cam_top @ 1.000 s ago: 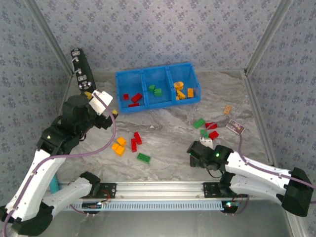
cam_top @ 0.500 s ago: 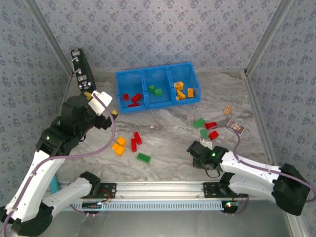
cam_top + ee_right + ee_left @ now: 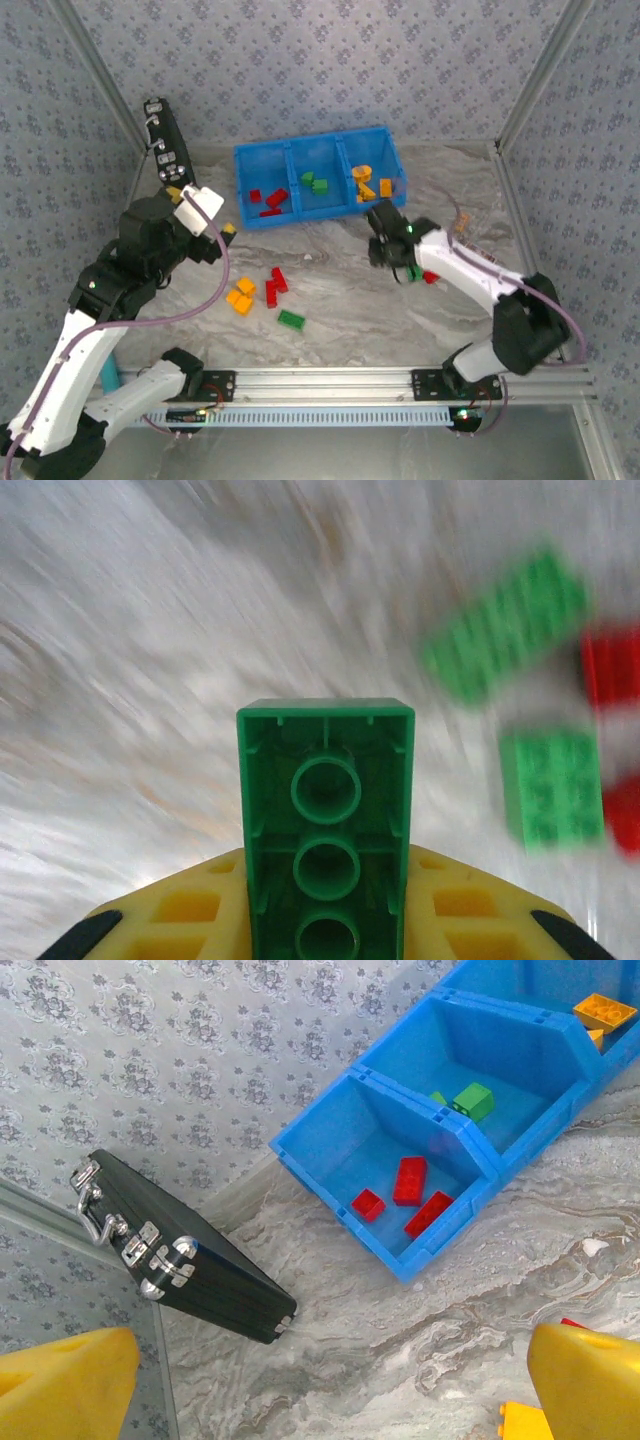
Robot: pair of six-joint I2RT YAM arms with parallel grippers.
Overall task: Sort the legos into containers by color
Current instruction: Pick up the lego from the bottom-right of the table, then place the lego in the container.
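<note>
Right gripper (image 3: 325, 920): closed on one green brick (image 3: 325, 810), which is pinched between the yellow fingers (image 3: 190, 915). The brick stands lengthwise out of the jaws. Its hollow underside, with round tubes, faces the wrist camera.

The rest of the wrist view is blurred. On the marble table (image 3: 150, 680) beyond the brick lie two loose green legos (image 3: 505, 630), with two loose red legos (image 3: 610, 665) at the right edge.

Overhead, this gripper is over the table on the near side of the blue tray (image 3: 265, 165), below its right compartment. A green and a red piece lie just beside the arm.

Left gripper (image 3: 320, 1390): wide open, nothing between the tips. The yellow tips sit in the two bottom corners of its wrist view. It is held above the left side of the table, near the tray's left end.

Black case (image 3: 180, 1260): stands on the table by the wall, left of the tray and apart from it.

Tray contents:
- Left compartment: three sorted red legos (image 3: 408, 1180).
- Middle compartment: sorted green legos (image 3: 472, 1100).
- Right compartment: sorted orange legos (image 3: 603, 1010).

Loose on the table between the arms:
- orange pair (image 3: 240, 295)
- red cluster (image 3: 272, 285) just beside the pair
- single green lego (image 3: 291, 320) nearer the bases, apart from the rest
</note>
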